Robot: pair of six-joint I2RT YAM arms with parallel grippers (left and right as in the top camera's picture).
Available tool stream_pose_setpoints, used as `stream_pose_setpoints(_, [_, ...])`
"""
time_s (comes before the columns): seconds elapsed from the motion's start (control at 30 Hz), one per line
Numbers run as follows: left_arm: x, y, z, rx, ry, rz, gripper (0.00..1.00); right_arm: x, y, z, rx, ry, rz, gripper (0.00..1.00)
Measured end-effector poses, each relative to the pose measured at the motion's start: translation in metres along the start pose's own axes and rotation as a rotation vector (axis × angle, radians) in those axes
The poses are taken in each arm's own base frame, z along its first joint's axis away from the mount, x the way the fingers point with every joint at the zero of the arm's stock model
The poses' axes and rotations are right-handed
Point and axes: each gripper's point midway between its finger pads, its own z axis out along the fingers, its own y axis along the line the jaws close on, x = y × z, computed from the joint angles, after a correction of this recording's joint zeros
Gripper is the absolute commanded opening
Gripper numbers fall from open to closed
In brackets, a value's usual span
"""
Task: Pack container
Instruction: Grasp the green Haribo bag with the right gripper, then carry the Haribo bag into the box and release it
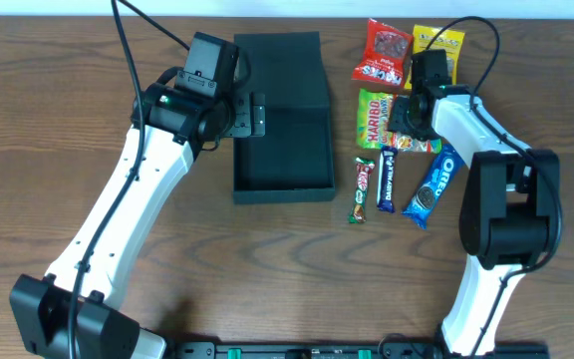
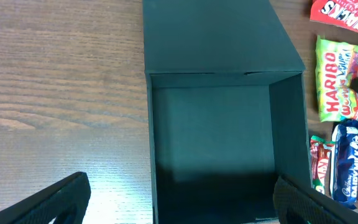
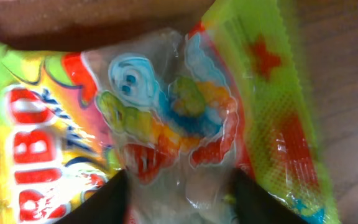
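My left tool [image 2: 180, 182] hangs over the far end of the matte dark charcoal-teal rectangular cardboard container [image 1: 285, 140], fingers spread wide: one over the wooden table [image 1: 88, 70] to the left of the box, the other by its right wall. The container sits mid-table with its flap lid [image 1: 279, 65] folded open away from me, and its inside is bare.

My right tool [image 3: 182, 196] is down on the green and yellow Haribo gummy bag [image 1: 375, 112], just right of the container. Its fingers stand partly apart on either side of the bag's clear window, and I cannot tell whether they are pinching it.

A red candy bag [image 1: 383, 52] and a yellow snack bag [image 1: 442, 42] lie beyond it. On the near side lie a red-and-green chocolate bar [image 1: 364, 189], a dark blue chocolate bar [image 1: 388, 180] and a blue Oreo packet [image 1: 432, 187].
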Motion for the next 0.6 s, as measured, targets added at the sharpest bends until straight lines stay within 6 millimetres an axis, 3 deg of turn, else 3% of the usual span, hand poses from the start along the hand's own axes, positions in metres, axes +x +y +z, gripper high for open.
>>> stream_pose_setpoints(0.03, [0.0,0.0,0.0,0.0,0.0,0.0,0.95,-0.001,0.0,-0.001,0.0,0.0,0.003,0.19])
stream_pose_setpoints(0.17, [0.0,0.0,0.0,0.0,0.0,0.0,0.95,0.001,0.0,-0.002,0.004,0.01,-0.002,0.01])
stream_pose_setpoints(0.47, [-0.004,0.011,0.0,-0.014,-0.006,-0.025,0.95,0.009,-0.002,-0.012,0.023,0.112,-0.007,0.01])
stream_pose_setpoints(0.6, [-0.015,0.024,-0.011,-0.022,-0.041,-0.056,0.95,0.0,0.003,-0.019,0.022,0.151,-0.009,0.01])
